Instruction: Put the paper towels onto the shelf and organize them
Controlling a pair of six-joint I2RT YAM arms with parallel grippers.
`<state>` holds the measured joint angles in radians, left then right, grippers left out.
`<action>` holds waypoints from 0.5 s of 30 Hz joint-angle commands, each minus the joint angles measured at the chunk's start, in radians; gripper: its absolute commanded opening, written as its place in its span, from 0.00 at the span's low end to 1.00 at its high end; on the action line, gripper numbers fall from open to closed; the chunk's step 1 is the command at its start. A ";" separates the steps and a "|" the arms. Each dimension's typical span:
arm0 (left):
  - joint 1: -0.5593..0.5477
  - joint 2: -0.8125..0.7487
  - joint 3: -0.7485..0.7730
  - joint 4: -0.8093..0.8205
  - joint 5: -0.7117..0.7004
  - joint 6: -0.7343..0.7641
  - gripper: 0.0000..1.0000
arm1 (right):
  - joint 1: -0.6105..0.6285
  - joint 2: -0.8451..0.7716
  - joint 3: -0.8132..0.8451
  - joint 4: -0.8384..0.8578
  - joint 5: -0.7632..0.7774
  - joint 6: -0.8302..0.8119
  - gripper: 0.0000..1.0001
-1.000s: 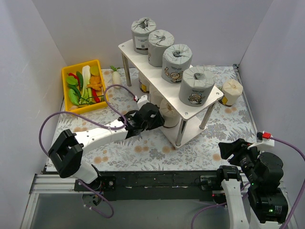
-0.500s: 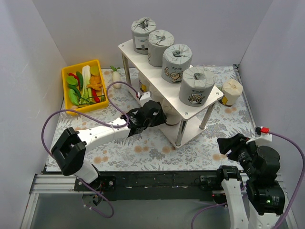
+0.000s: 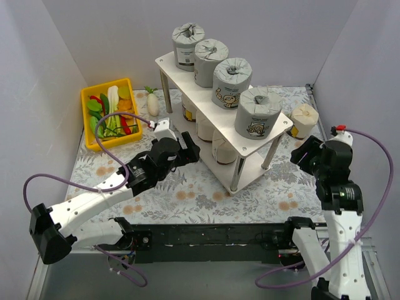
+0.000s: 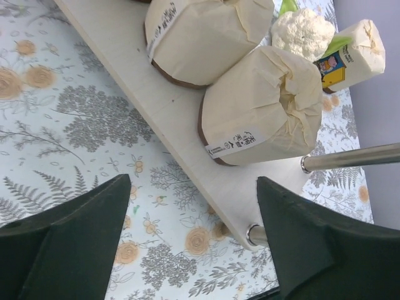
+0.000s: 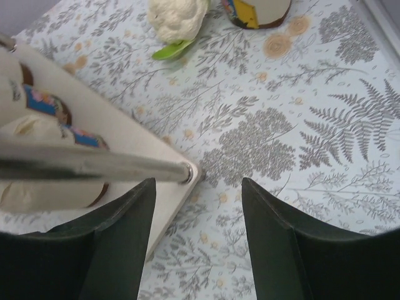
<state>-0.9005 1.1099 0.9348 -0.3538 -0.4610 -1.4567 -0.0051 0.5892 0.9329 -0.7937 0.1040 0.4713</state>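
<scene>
The shelf [image 3: 165,62] carries several grey paper towels [image 3: 231,82] in a row on its top board. Three cream rolls stand on the lower board, the nearest [image 3: 223,148] at its right end. In the left wrist view this roll [image 4: 262,111] stands free on the board [image 4: 162,106]. My left gripper [image 3: 187,149] [image 4: 192,187] is open and empty, just left of it and apart. One more cream roll [image 3: 304,120] [image 5: 259,9] stands on the table at the right. My right gripper [image 3: 306,156] [image 5: 199,187] hangs open over the table, right of the shelf, holding nothing.
A yellow bin [image 3: 87,100] of vegetables sits at the far left, with a white radish [image 3: 153,103] beside it. A cauliflower [image 5: 177,15] [image 4: 303,31] lies on the table between the shelf's end and the loose cream roll. White walls close in the table.
My left gripper has opened, let go of the cream roll on the lower board and drawn back to the left. My right arm has swung forward toward the shelf's right end.
</scene>
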 commanded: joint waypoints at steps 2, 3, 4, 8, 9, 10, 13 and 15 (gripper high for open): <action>0.006 -0.110 -0.025 -0.076 -0.065 0.212 0.93 | 0.004 0.194 0.029 0.233 0.200 -0.008 0.67; 0.005 -0.120 -0.033 -0.079 -0.071 0.232 0.98 | 0.004 0.222 0.032 0.291 0.236 0.003 0.67; 0.005 -0.145 -0.040 -0.083 -0.080 0.254 0.98 | 0.004 0.253 0.035 0.324 0.246 0.009 0.67; 0.005 -0.215 -0.122 -0.056 -0.154 0.337 0.98 | -0.004 0.465 0.082 0.412 0.263 0.041 0.68; 0.005 -0.229 -0.175 -0.039 -0.177 0.347 0.98 | -0.021 0.503 0.096 0.421 0.273 0.049 0.68; 0.005 -0.242 -0.206 -0.024 -0.201 0.358 0.98 | -0.033 0.539 0.125 0.439 0.273 0.058 0.68; 0.006 -0.285 -0.266 0.012 -0.238 0.383 0.98 | -0.081 0.673 0.187 0.470 0.258 0.091 0.67; 0.005 -0.294 -0.258 0.012 -0.226 0.380 0.98 | -0.102 0.751 0.217 0.487 0.264 0.108 0.66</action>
<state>-0.8993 0.8486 0.6838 -0.3775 -0.6254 -1.1343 -0.0662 1.2533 1.0542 -0.4171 0.3244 0.5232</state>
